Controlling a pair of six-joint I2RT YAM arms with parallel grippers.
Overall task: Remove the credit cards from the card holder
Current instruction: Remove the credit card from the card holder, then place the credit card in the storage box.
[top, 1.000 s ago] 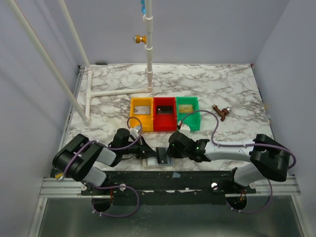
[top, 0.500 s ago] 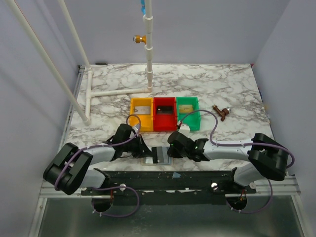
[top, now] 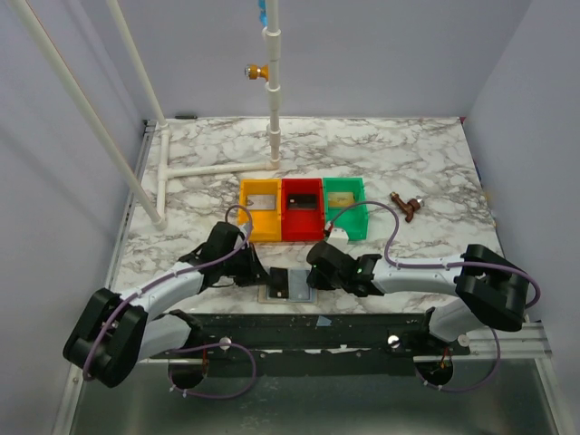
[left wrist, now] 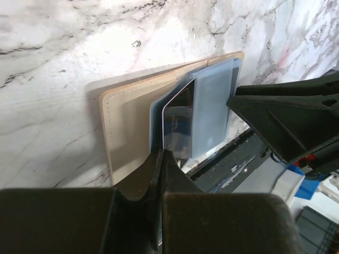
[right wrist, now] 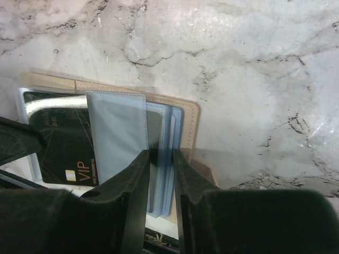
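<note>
Your worktop (top: 426, 163) was a white marble-patterned slab boxed in by pale lilac walls, with a white pipe frame (top: 217, 169) lying at its far left. At the near edge, between your two arms, the tan-beige bifold card holder (left wrist: 127, 121) lay open and flat with its grey-blue lining facing up. Your left pincer (left wrist: 160, 159) had its jaws pressed together on a corner of the black plastic card (right wrist: 58, 151) with gold "VIP" lettering. That card lay over the holder's left half, with part of it under a translucent grey-blue pocket leaf. Your right pincer (right wrist: 160, 156) reached in from the right. Its jaws were a narrow way apart and clamped on the stacked grey-blue leaves of the card holder.

Beyond the holder, a yellow plastic tray (top: 245, 225), a red plastic tray (top: 302, 234) and a green plastic tray (top: 360, 227) stood touching in a row from left to right. Each held a small flat item too small to make out from above. A small brown object (top: 408, 207) lay just right of the green tray.
</note>
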